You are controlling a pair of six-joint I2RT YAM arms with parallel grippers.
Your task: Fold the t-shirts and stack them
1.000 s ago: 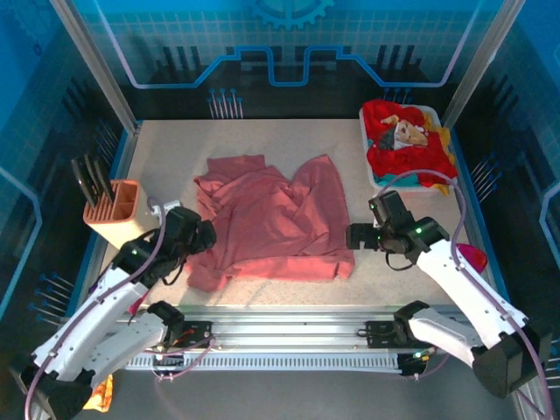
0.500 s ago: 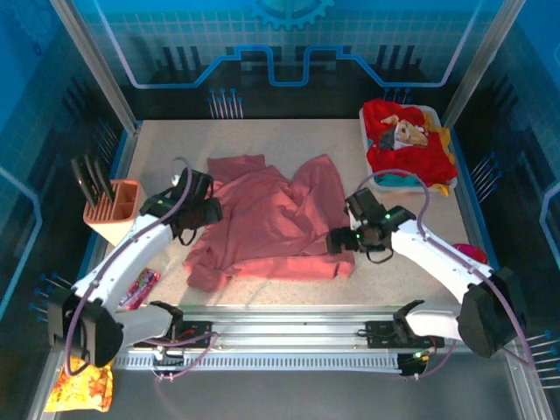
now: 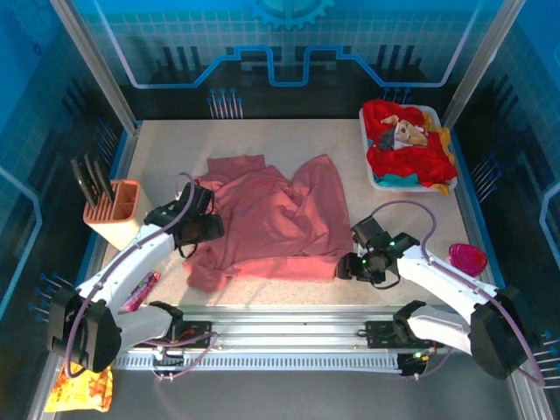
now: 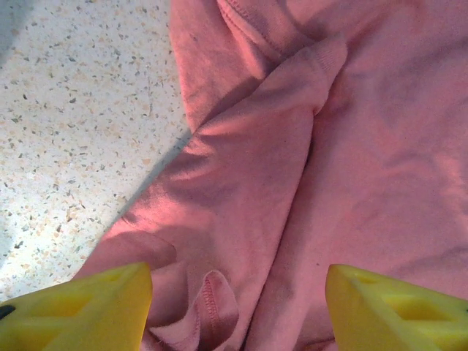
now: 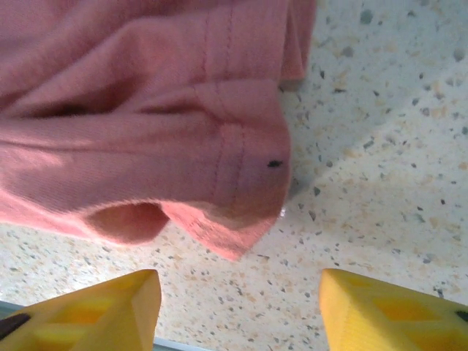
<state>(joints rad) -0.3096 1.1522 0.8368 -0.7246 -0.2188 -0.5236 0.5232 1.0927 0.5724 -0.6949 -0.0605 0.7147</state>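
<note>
Speckled pale table (image 3: 166, 149) fills the floor of a blue-lit enclosure, and the dusty rose-pink t-shirt (image 3: 271, 219) lies rumpled and unfolded at its middle, one fold crossing another. To the left of this shirt the left arm reaches forward from the near edge, its long white link slanting up from the near-left corner and its dark wrist bent toward the shirt's left sleeve. The left gripper (image 3: 206, 229) hovers above that edge; in the wrist view its yellow fingers (image 4: 80, 307) stand wide apart with pink cloth and a hemmed fold lying between them, open and not pinching. To the right of the shirt the right arm lies low, its forearm running in from the near-right corner, and the right gripper (image 3: 344, 267) points at the shirt's near-right corner. Its yellow fingers (image 5: 380, 307) are also spread, over bare table, with the stitched corner just ahead of them and untouched. Far right of the pink shirt a white tray (image 3: 374, 179) holds the red t-shirt (image 3: 411, 157), bunched with teal (image 3: 398, 181) and yellow (image 3: 446, 140) cloth; the red one bears a printed picture too small to read. Left of the pink shirt stands an orange holder (image 3: 118, 214) with dark handles
</note>
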